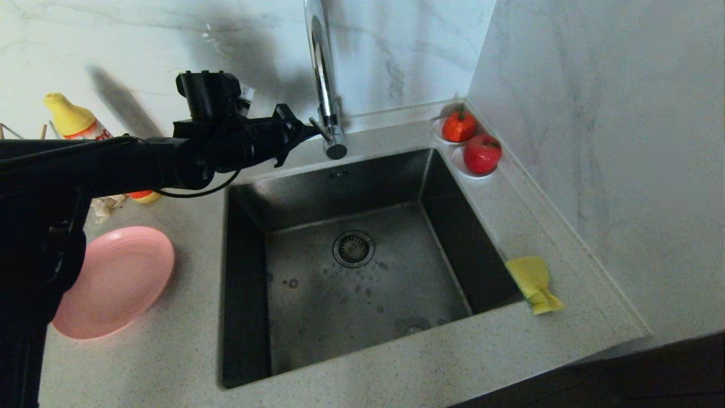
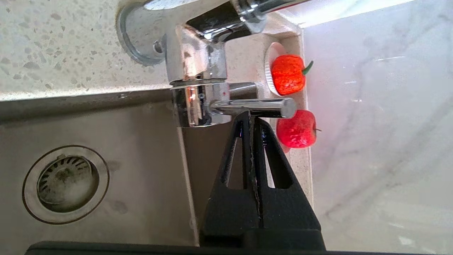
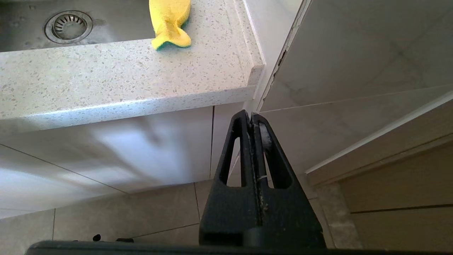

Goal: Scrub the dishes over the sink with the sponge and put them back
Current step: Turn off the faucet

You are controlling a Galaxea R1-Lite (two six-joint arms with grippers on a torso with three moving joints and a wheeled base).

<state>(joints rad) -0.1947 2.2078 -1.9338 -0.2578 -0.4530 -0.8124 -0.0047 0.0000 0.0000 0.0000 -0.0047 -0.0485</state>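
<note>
Head view: sponge (image 1: 534, 283) lies lengthwise along sink (image 1: 351, 266) edge; left gripper (image 1: 308, 131) closed, empty.

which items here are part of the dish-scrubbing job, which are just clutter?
Job:
- pink plate, on the counter left of the sink
- sponge, on the counter at the sink's right rim
- sink
- faucet, its lever at the shut left gripper

Clutter:
- two red fruits on saucers in the corner
- yellow bottle

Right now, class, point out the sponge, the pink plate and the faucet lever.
sponge (image 1: 533, 283), head view, middle of its yellow top face.
pink plate (image 1: 116, 280), head view, centre of its shallow well.
faucet lever (image 2: 260, 107), left wrist view, midway along the chrome bar.
</note>
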